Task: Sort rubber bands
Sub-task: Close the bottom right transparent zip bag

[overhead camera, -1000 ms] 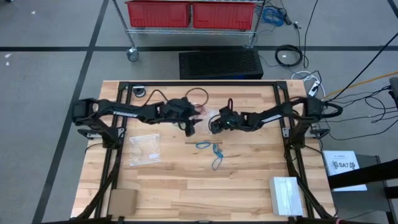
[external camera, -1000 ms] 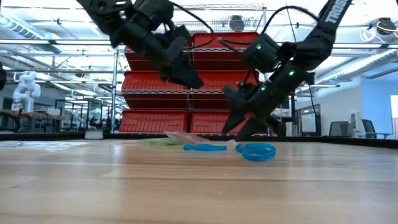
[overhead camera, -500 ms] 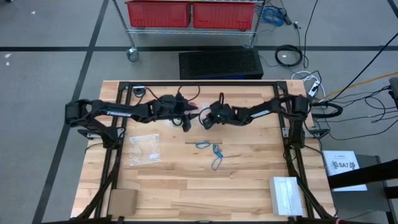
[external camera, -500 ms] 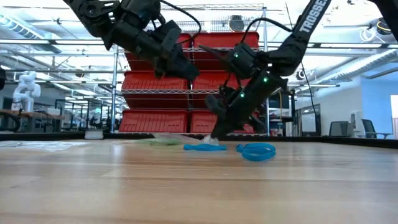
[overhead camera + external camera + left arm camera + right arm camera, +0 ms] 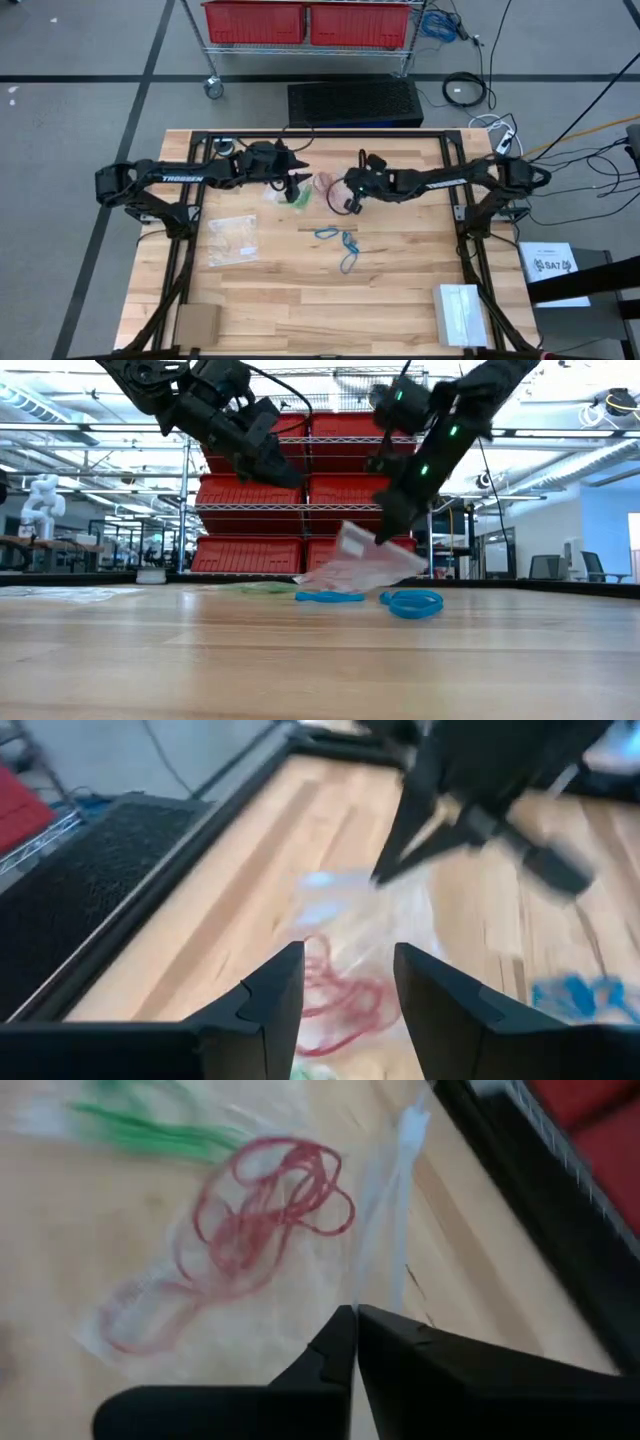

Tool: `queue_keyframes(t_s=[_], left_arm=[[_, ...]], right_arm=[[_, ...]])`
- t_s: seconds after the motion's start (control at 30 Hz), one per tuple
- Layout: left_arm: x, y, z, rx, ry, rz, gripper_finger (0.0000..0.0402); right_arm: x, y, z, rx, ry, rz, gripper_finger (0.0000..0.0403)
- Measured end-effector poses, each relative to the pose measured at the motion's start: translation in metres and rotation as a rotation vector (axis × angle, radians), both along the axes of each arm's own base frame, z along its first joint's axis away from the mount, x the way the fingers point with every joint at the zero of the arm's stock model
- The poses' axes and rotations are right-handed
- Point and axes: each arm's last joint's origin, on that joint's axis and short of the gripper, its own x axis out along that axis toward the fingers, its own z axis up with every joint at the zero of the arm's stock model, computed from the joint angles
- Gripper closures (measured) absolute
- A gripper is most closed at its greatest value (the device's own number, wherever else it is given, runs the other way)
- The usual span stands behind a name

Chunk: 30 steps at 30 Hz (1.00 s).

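Note:
A clear zip bag (image 5: 362,564) with red rubber bands (image 5: 262,1208) inside hangs slanted from my right gripper (image 5: 380,536), which is shut on it just right of the table's far middle (image 5: 342,197). Green rubber bands (image 5: 297,198) lie beside the bag, on its left. My left gripper (image 5: 348,982) hovers open above the table just left of the bag (image 5: 297,185), touching nothing. Blue rubber bands (image 5: 340,240) lie loose on the wood nearer the table's middle. My right gripper pinches the clear bag's edge (image 5: 368,1275) between its two fingers, coming slanting from above and from the table's right. That end of the bag is lifted, and the bag slopes down from the fingers. Its lower end (image 5: 325,576) rests on the table.
A second clear bag (image 5: 232,240) lies flat at the table's left. A cardboard piece (image 5: 198,322) sits at the near left corner and a white box (image 5: 460,312) at the near right. A black frame (image 5: 320,134) runs along the far edge.
My right gripper has shut on the clear bag's edge and risen, lifting that end off the table while the bag's other end stays down. My left gripper has drawn back toward the table's far left, still open.

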Motion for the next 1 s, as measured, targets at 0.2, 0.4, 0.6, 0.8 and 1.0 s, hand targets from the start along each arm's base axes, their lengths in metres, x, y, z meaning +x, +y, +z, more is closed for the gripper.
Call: queue_keyframes(t_s=[0.2, 0.4, 0.6, 0.8, 1.0], left_arm=[[0.005, -0.013, -0.002, 0.051, 0.013, -0.169, 0.024], [0.01, -0.03, -0.001, 0.083, 0.006, -0.255, 0.024], [0.014, -0.039, 0.002, 0.046, -0.041, -0.262, 0.024], [0.014, -0.039, 0.003, -0.018, -0.055, -0.202, 0.024], [0.014, -0.038, 0.002, -0.014, -0.052, -0.163, 0.0239]], right_arm=[[-0.009, 0.039, 0.03, -0.077, -0.002, 0.216, 0.0401], [-0.014, 0.058, 0.04, -0.093, -0.018, 0.289, 0.0402], [-0.015, 0.059, 0.042, -0.132, -0.016, 0.262, 0.0402], [-0.014, 0.059, 0.043, -0.141, -0.029, 0.267, 0.0403], [-0.012, 0.06, 0.046, -0.148, -0.065, 0.275, 0.0403]])
